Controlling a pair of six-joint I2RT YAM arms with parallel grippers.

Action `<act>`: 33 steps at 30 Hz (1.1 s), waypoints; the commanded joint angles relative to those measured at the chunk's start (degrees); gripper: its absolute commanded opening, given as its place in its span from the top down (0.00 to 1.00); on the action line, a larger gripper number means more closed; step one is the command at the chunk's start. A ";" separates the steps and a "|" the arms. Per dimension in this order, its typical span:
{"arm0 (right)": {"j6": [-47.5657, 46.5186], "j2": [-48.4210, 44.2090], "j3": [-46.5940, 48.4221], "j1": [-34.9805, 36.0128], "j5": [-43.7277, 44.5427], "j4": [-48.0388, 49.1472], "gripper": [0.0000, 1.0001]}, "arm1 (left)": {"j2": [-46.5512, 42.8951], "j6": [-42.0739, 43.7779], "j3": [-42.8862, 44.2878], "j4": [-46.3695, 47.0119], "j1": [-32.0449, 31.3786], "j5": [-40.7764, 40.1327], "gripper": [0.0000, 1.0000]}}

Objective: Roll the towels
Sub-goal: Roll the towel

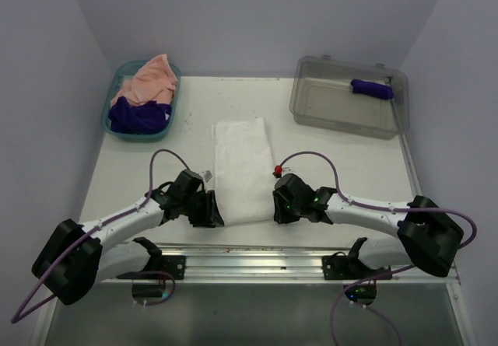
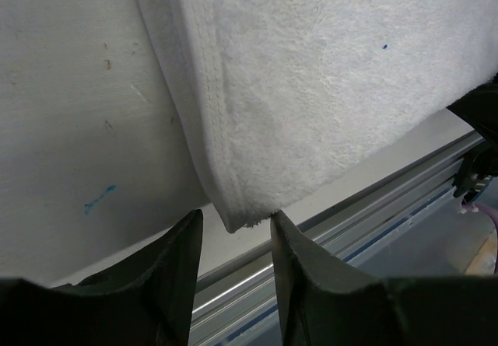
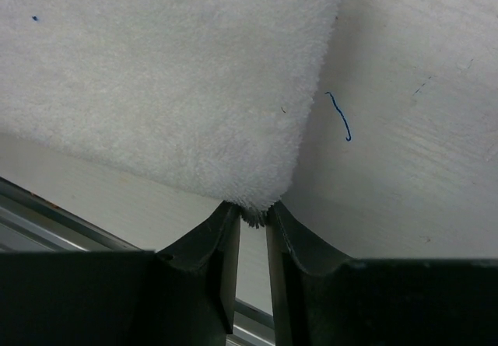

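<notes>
two corners of white towel (image 1: 243,167) hidden from above — left jaws apart, right jaws closing on one

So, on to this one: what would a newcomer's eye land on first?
The white towel lying flat mid-table: the left gripper brackets its near left corner, jaws apart, while the right gripper is closing on the near right corner. After that, the teal basket at back left heaped with a peach-pink towel and a purple towel, and the purple roll in the clear bin at back right.
</notes>
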 commanded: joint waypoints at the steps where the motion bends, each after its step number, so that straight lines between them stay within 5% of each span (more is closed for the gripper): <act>1: 0.65 -0.93 0.35 0.16 1.26 0.78 0.78 | 0.53 0.09 1.11 1.44 -0.30 0.86 0.60; 3: 0.65 -1.02 0.61 0.16 1.17 0.69 0.81 | 0.09 -0.71 1.11 1.44 -0.39 -0.10 0.77; 8: 0.83 -2.33 1.75 0.16 2.22 -0.97 1.00 | -3.78 -3.35 1.81 0.65 -0.39 -3.62 1.00; 23: -0.84 -4.71 10.27 -0.10 10.39 -11.08 1.00 | -4.49 -6.16 12.79 -6.38 -0.39 -9.60 1.00; 33: -4.97 4.42 21.42 -2.74 13.92 -12.66 1.00 | 4.21 -5.46 20.70 -7.61 1.10 -13.47 1.00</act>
